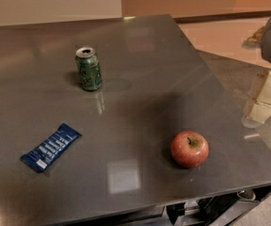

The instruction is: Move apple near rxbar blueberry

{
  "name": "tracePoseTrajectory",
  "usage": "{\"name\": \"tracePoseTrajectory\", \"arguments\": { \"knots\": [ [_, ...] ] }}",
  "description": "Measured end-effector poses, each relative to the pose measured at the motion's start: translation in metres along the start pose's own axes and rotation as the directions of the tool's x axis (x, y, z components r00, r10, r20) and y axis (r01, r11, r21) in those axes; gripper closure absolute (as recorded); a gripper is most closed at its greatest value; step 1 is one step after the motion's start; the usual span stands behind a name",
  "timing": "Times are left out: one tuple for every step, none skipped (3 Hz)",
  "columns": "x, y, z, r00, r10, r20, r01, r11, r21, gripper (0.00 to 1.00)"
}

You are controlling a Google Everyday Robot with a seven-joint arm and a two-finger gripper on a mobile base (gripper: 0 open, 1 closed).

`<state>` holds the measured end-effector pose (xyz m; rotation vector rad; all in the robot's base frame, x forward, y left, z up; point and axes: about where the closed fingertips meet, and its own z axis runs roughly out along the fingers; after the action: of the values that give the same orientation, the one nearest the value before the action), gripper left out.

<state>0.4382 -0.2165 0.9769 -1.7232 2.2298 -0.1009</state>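
Observation:
A round red apple [189, 149] with a yellowish patch around its dark stem sits on the grey table [154, 69], near the front right corner. The rxbar blueberry [51, 147], a flat dark blue wrapper with white lettering, lies at the front left, far from the apple. My gripper [257, 113] hangs at the right edge of the view, beyond the table's right side, to the right of the apple and a little farther back. It holds nothing that I can see.
A green soda can [89, 68] stands upright at the back middle of the table. The table's right edge [234, 102] runs diagonally past the apple. Dark machinery [206, 208] shows below the front edge.

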Motion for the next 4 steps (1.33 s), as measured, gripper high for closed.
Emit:
{"name": "tracePoseTrajectory", "arguments": {
  "knots": [
    [0.0, 0.0, 0.0, 1.0, 0.0, 0.0, 0.0, 1.0, 0.0, 0.0],
    [-0.001, 0.0, -0.001, 1.0, -0.008, 0.003, 0.008, 1.0, -0.005, 0.0],
    [-0.008, 0.006, 0.005, 0.998, -0.039, 0.044, 0.041, 0.9983, -0.041, 0.0],
    [-0.019, 0.022, 0.019, 0.99, -0.098, 0.103, 0.107, 0.9901, -0.091, 0.0]
  ]
}}
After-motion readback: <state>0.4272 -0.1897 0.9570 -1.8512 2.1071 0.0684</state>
